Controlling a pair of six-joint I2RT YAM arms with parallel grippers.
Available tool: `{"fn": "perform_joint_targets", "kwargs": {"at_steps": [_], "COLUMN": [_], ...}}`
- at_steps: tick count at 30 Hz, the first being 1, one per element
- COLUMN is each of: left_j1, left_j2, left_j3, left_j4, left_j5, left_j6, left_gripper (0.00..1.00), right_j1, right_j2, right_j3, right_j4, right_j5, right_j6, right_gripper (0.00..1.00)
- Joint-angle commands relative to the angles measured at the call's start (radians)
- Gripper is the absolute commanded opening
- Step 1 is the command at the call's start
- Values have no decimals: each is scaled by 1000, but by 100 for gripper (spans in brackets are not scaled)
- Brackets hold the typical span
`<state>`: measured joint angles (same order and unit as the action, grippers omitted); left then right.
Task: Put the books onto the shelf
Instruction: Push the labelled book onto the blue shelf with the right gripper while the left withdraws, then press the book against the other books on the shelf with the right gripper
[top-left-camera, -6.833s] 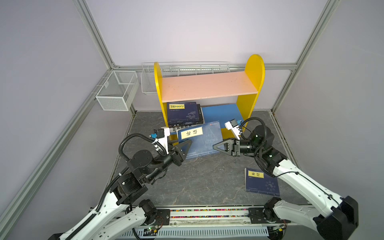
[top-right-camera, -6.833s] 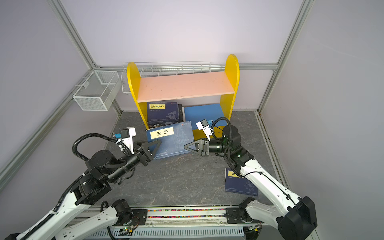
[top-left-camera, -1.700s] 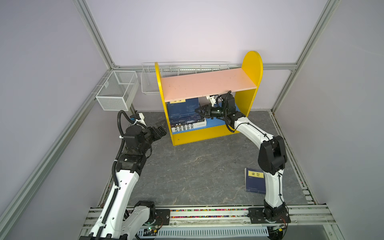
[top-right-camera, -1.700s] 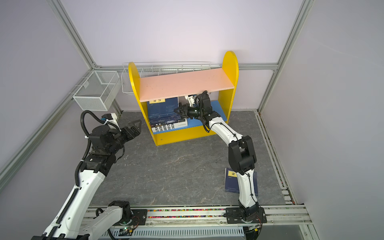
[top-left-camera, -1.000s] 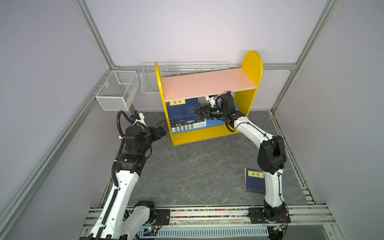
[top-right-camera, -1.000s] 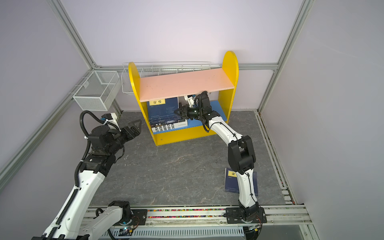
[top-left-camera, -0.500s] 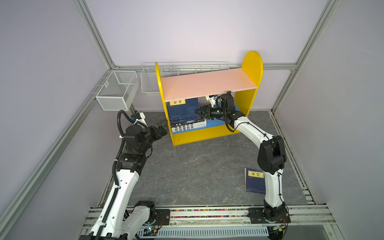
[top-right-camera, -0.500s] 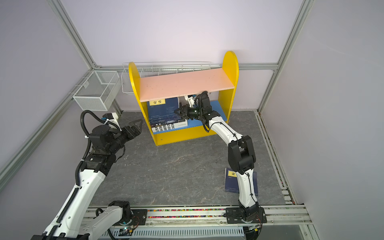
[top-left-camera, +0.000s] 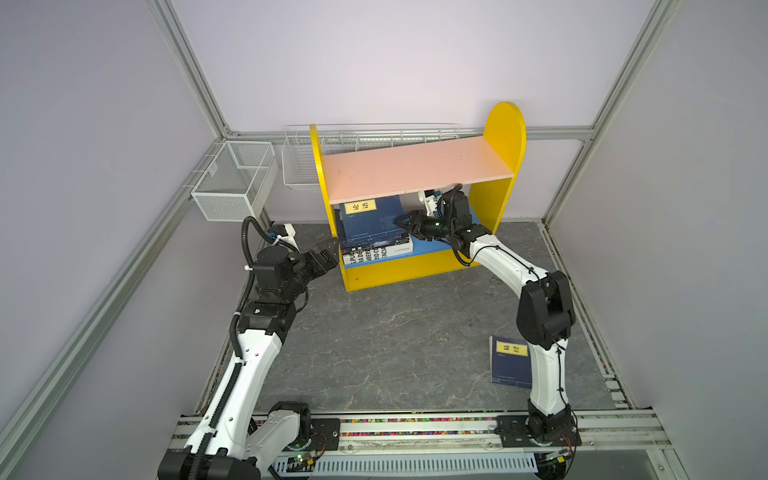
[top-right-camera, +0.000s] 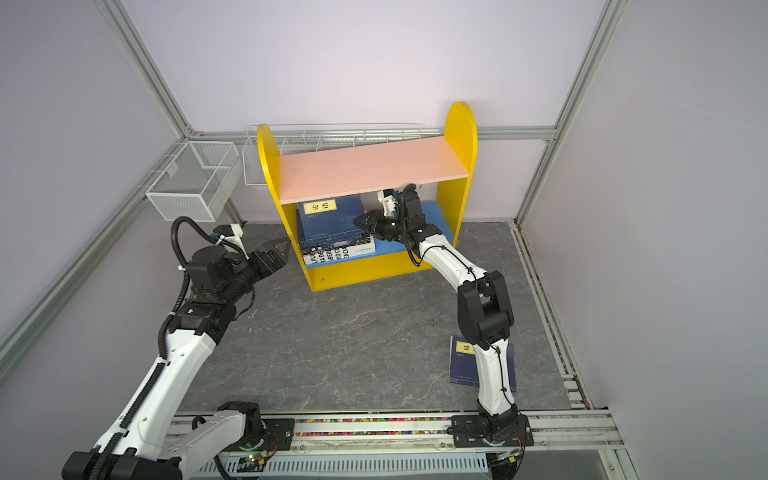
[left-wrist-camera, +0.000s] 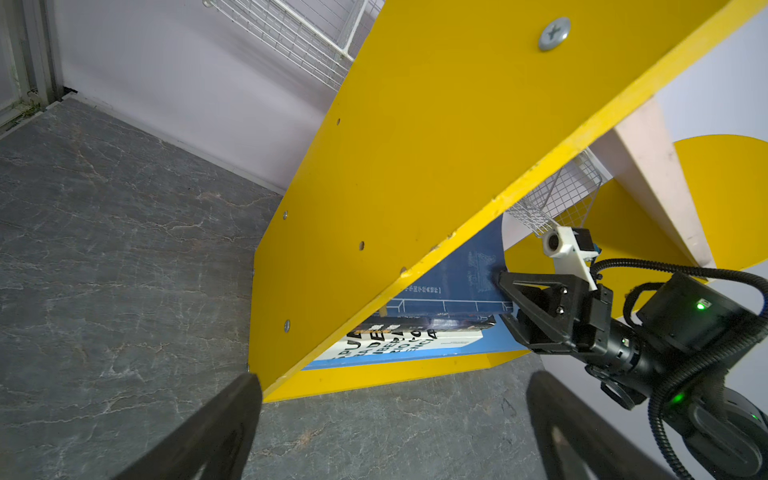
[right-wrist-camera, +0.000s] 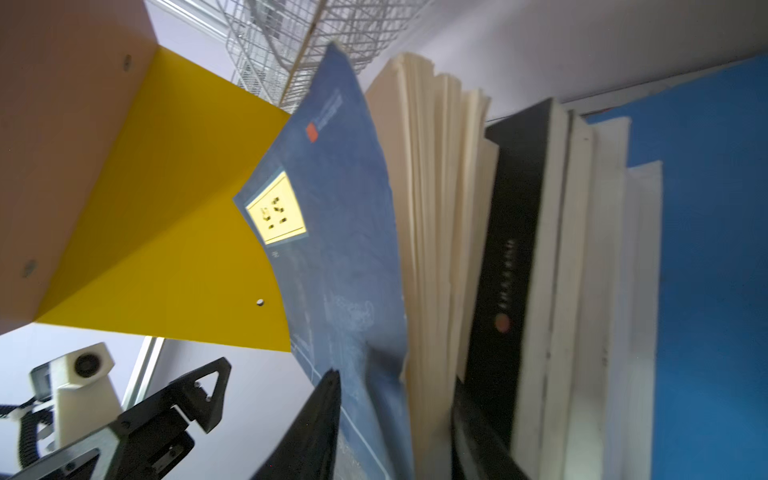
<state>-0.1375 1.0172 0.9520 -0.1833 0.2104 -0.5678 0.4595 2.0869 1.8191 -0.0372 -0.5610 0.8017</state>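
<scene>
The shelf (top-left-camera: 415, 166) (top-right-camera: 365, 166) stands at the back, with a stack of books on the left of its blue lower board. A navy book with a yellow label (top-left-camera: 370, 220) (right-wrist-camera: 332, 249) tops the stack, over dark books (right-wrist-camera: 511, 249) and a thick white one (top-left-camera: 374, 253). My right gripper (top-left-camera: 401, 224) (right-wrist-camera: 395, 376) reaches under the pink board. It is open, its jaws on either side of the navy book's right edge. My left gripper (top-left-camera: 332, 249) (left-wrist-camera: 392, 376) hangs open and empty by the shelf's left yellow side. Another navy book (top-left-camera: 509, 360) lies on the floor, front right.
Two white wire baskets (top-left-camera: 237, 183) (top-left-camera: 299, 166) hang on the walls at the back left, one just behind the shelf. The right arm's upright link (top-right-camera: 484, 316) partly hides the floor book in a top view. Grey floor lies between the arms.
My right gripper's jaws have spread apart at the navy book's edge, and the book rests on the stack. The left arm has moved to the shelf's left side.
</scene>
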Motion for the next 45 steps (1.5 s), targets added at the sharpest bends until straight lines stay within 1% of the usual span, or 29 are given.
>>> {"fn": "perform_joint_targets", "kwargs": {"at_steps": [1, 4, 7, 14, 22, 34, 40, 45], "left_j1": [6, 6, 6, 6, 6, 6, 6, 6], "left_j2": [-10, -10, -9, -10, -4, 4, 8, 11], "left_j3": [-9, -14, -18, -27, -43, -64, -68, -76], "left_j4": [21, 23, 25, 28, 39, 60, 67, 79], "left_j5": [8, 6, 7, 7, 9, 13, 15, 20], "left_j6": [-4, -6, -8, -10, -21, -36, -41, -49], "left_gripper": [100, 100, 100, 100, 100, 100, 100, 100], "right_j1": [-7, -4, 0, 25, 63, 82, 80, 80], "right_j2": [-66, -76, -74, -72, -67, -86, -117, -110], "right_j3": [-29, -45, -44, -40, -37, -68, -106, -100], "right_j4": [-47, -23, 1, 41, 68, 81, 95, 103], "right_j5": [106, 131, 129, 129, 158, 270, 304, 307], "right_j6": [-47, -44, -42, -53, -58, -18, -18, -13], "right_gripper": [43, 38, 31, 20, 16, 8, 7, 7]}}
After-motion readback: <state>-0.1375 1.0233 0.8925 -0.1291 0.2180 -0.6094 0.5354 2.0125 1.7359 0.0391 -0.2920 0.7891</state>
